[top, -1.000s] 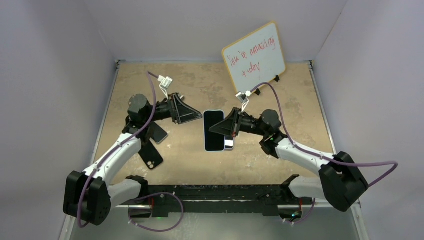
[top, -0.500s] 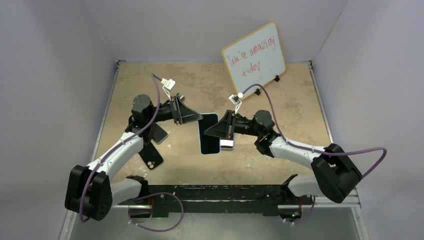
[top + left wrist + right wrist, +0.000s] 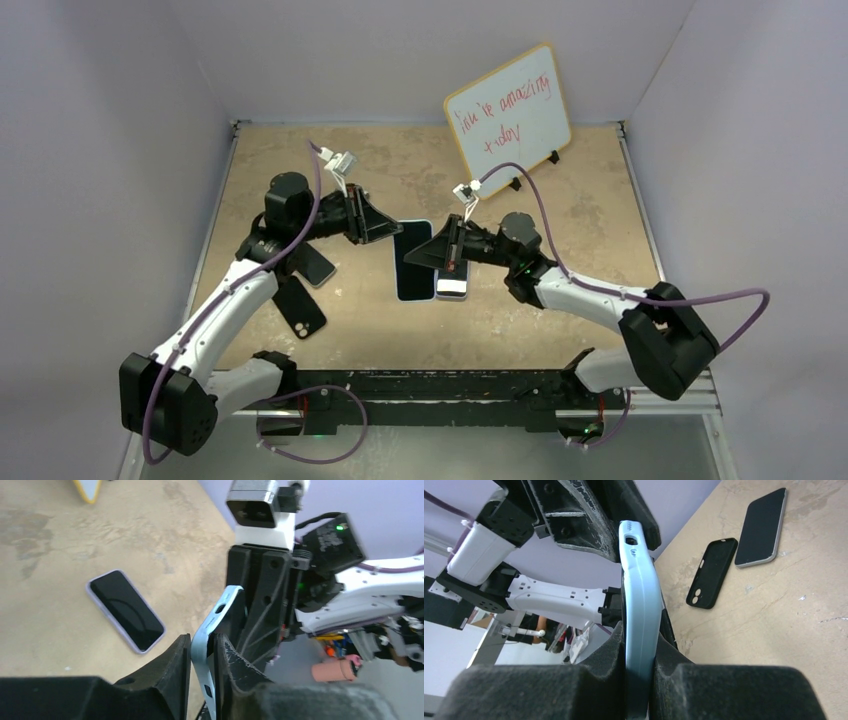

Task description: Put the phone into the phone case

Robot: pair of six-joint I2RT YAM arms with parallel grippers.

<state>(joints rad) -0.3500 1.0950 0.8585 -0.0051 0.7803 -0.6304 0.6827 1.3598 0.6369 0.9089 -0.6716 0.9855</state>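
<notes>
A light blue phone case (image 3: 415, 262) with a dark phone screen showing in its frame hangs above the middle of the table, held by both arms. My right gripper (image 3: 440, 258) is shut on its right long edge; in the right wrist view the blue case (image 3: 639, 625) runs up from between the pads of that gripper (image 3: 640, 650). My left gripper (image 3: 398, 235) is at the case's upper left corner. In the left wrist view the blue rim (image 3: 204, 647) sits pinched between the jaws of the left gripper (image 3: 202, 652).
A lavender-edged phone (image 3: 453, 286) (image 3: 126, 611) lies on the table below the right gripper. A black case (image 3: 301, 308) (image 3: 711, 572) and another phone (image 3: 318, 266) (image 3: 760, 527) lie at the left. A whiteboard (image 3: 508, 112) stands at the back right.
The right arm has carried the blue case to the left. The left gripper has come in over the case's upper left corner and closed on its rim.
</notes>
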